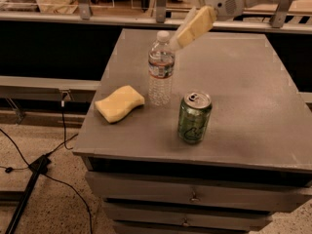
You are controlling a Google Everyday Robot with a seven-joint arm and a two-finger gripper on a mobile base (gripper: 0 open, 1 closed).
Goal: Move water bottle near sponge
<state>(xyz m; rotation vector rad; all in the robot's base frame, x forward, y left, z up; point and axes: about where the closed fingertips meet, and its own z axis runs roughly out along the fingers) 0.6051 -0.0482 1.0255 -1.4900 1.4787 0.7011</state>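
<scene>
The water bottle [161, 69], clear with a white cap and a dark label band, stands upright on the grey table [234, 82]. The pale yellow sponge [119, 103] lies just left of it, a small gap apart. My gripper [186, 14] is up at the top of the camera view, above and to the right of the bottle's cap. It is open and holds nothing. One tan finger [196, 26] slants down towards the cap without touching it.
A green soda can [194, 117] stands upright to the front right of the bottle. The table has drawers below its front edge. Cables [58, 145] run over the floor at the left. A shelf with items runs along the back.
</scene>
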